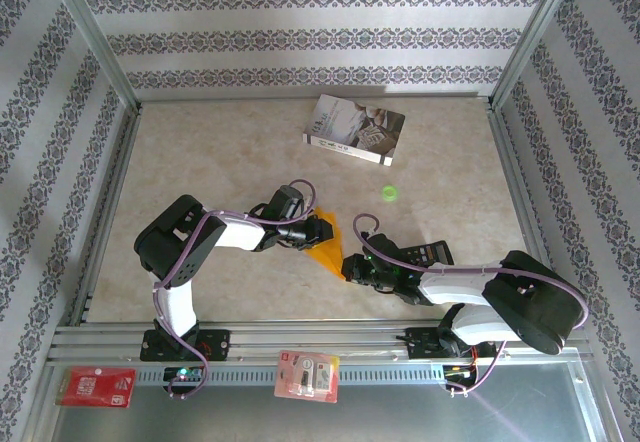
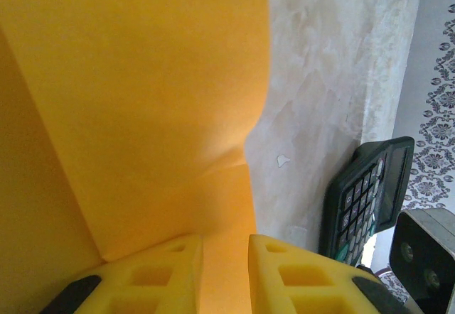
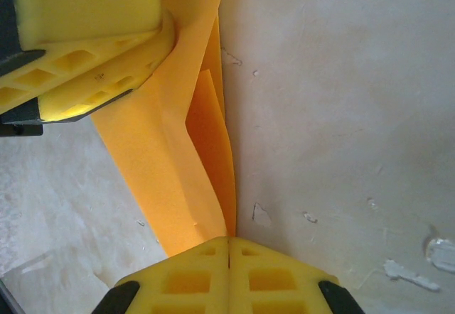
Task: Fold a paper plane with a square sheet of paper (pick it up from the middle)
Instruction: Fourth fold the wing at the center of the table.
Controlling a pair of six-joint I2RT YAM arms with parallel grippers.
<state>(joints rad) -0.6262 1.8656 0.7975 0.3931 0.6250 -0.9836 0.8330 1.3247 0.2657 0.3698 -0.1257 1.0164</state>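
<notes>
One sheet of paper (image 3: 153,158), orange-yellow and already creased: you can see layered flaps and a long fold running up from the right gripper (image 3: 229,243). It sits at the near middle of the table (image 1: 230,152), between both grippers. The right gripper is clenched on the pointed end, fingers meeting. The left gripper (image 2: 225,246) is part open over the other end, with paper showing between its fingers. A black calculator (image 2: 366,200) lies just right of the paper. A book (image 1: 355,129) and a small green object (image 1: 389,193) sit well back.
</notes>
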